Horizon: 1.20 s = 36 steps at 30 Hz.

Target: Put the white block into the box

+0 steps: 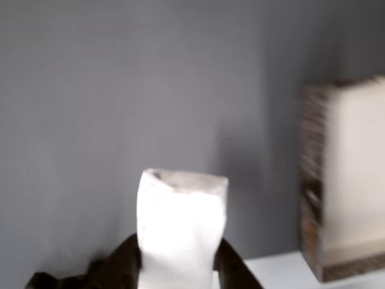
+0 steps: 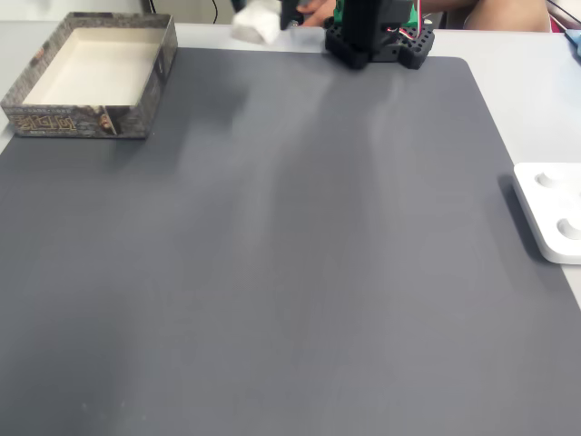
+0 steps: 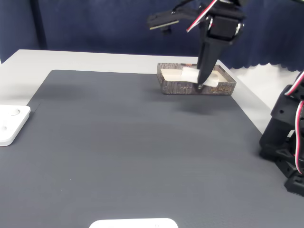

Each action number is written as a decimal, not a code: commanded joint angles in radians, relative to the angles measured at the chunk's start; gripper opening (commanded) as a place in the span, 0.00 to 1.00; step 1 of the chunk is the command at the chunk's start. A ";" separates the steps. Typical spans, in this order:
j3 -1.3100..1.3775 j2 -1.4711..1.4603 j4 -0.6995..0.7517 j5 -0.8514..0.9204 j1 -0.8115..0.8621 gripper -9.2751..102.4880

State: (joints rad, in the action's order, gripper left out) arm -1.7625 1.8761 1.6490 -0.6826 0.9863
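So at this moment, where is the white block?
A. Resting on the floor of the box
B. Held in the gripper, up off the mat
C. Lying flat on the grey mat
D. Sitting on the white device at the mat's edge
B: the other view shows the white block clamped between the dark fingers of the gripper, and a fixed view shows it held in the air near the box, with bare mat below.
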 commanded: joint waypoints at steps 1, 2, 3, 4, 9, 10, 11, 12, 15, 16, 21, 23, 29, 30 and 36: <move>0.146 -0.055 0.014 -0.051 0.121 0.07; 0.172 -0.083 0.014 -0.066 0.147 0.07; 0.199 -0.114 0.014 -0.080 0.175 0.07; 0.230 -0.149 0.012 -0.094 0.201 0.07; 0.416 -0.342 0.006 -0.175 0.327 0.07; 0.463 -0.382 0.005 -0.195 0.347 0.07; 0.517 -0.425 0.003 -0.210 0.365 0.07; 0.569 -0.469 0.003 -0.227 0.382 0.07; 0.713 -0.588 0.000 -0.242 0.417 0.07; 0.749 -0.615 -0.006 -0.252 0.422 0.07; 0.856 -0.732 -0.021 -0.275 0.422 0.07; 0.881 -0.778 -0.026 -0.276 0.414 0.07; 0.946 -0.857 -0.034 -0.313 0.388 0.07; 0.953 -0.862 -0.034 -0.350 0.383 0.07; 0.971 -0.859 -0.028 -0.568 0.380 0.07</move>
State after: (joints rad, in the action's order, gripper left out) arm -0.8621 0.9894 1.6260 -1.1597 1.3837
